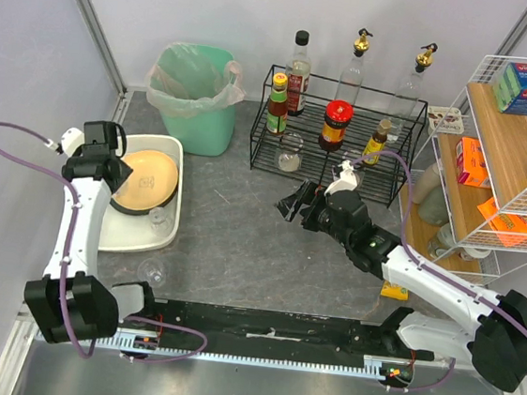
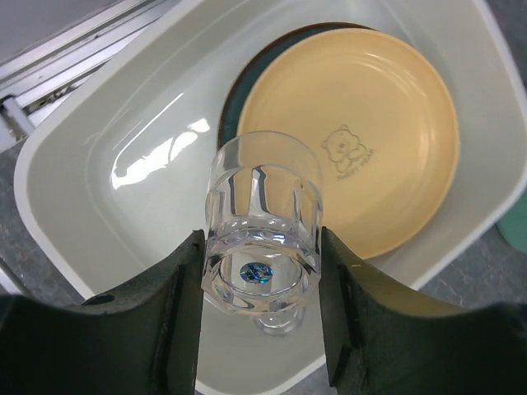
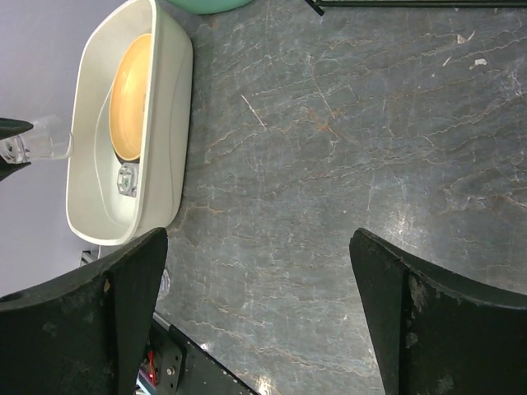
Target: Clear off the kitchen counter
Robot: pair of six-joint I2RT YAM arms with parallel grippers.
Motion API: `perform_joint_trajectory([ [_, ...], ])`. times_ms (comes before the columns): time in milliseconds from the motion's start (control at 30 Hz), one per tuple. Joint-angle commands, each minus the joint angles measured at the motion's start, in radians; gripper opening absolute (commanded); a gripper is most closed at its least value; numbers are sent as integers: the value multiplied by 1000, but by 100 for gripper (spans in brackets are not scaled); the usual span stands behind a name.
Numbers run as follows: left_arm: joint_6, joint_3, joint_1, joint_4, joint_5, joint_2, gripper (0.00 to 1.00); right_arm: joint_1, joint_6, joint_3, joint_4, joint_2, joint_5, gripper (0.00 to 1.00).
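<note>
L gripper (image 2: pixel 261 243): clamped on the held glass (image 2: pixel 263 197), one finger on each side of its base; hangs over the tub.
Held glass: clear, ribbed sides, seen from its base, mouth pointing away toward the tub floor; above the tub, not touching it.
Tub (image 2: pixel 90 156): white plastic, on the counter's left side, near the L wall.
Plate (image 2: pixel 362 132): yellow w/ small bear print, inside the tub at its far end, tilted up on a dark dish (image 2: pixel 232 103) that shows only at the edge.
Tub glass (image 3: pixel 128 178): 2nd clear glass, in the tub just beside the plate.
Loose glass (image 1: pixel 152 271): clear, on the counter just beside the tub's near corner.
Bin (image 1: pixel 194 91): green w/ plastic liner, at the back, beside the tub.
Counter (image 1: pixel 240 242): dark grey mottled stone; runs from the arms' bases to the back wall, under everything here.
Rack (image 1: pixel 336 134): black wire, back centre, w/ sauce bottles.
R gripper (image 3: pixel 259 234): jaws spread wide, nothing between them; over bare counter in front of the rack.
Shelf (image 1: pixel 518 154): wood boards in white wire frame, far R, w/ boxes.
</note>
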Motion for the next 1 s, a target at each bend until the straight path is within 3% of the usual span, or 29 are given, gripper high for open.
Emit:
perform_joint_trajectory([
  [0,-158,-26,74,-42,-57,38,2,1,-8,-15,-1,-25,11,98],
  [367,-224,-182,300,13,-14,32,2,-1,-13,-16,-10,15,-26,98],
  [767,-209,-239,389,88,154,101,2,1,1,-32,-10,29,-43,98],
  [900,-224,-244,400,91,142,130,13,-1,0,-32,-10,24,-41,98],
  [967,-227,-230,406,87,130,139,26,-1,1,-32,-10,27,-43,98],
])
